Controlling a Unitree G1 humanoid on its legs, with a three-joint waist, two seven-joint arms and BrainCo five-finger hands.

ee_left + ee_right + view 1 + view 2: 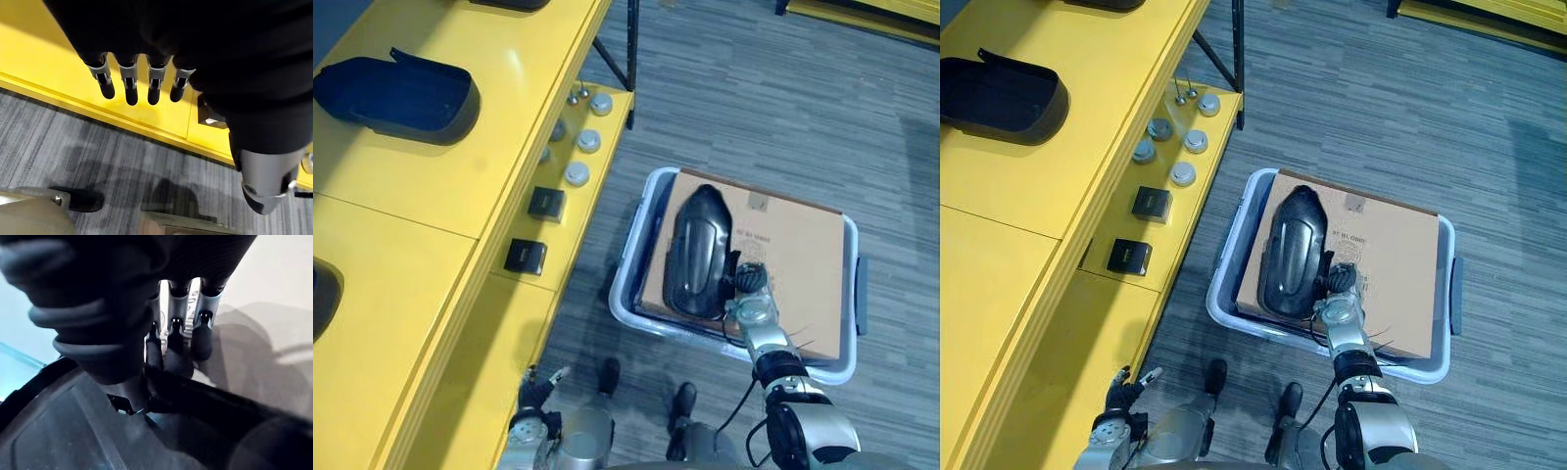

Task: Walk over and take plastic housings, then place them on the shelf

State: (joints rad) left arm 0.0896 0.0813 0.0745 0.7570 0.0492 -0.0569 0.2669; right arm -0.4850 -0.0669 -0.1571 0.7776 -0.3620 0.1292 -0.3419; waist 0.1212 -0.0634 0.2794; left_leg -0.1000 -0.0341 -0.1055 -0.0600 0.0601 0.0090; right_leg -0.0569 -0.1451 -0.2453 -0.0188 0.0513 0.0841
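A long black plastic housing (697, 250) lies on a sheet of cardboard (793, 264) in a pale bin (847, 367) on the floor. My right hand (747, 284) is at the housing's near right edge. In the right wrist view its fingers (201, 335) reach down onto the cardboard outside the housing's rim (73, 431) and the thumb sits inside, pinching the rim. Another black housing (401, 93) rests on the yellow shelf (431, 196) to my left. My left hand (536, 387) hangs low beside the shelf with straight fingers (129, 85), holding nothing.
The shelf's lower ledge carries two small black boxes (525, 256) and several round silver caps (578, 173). A dark shelf leg (631, 59) stands behind the ledge. Grey carpet surrounds the bin.
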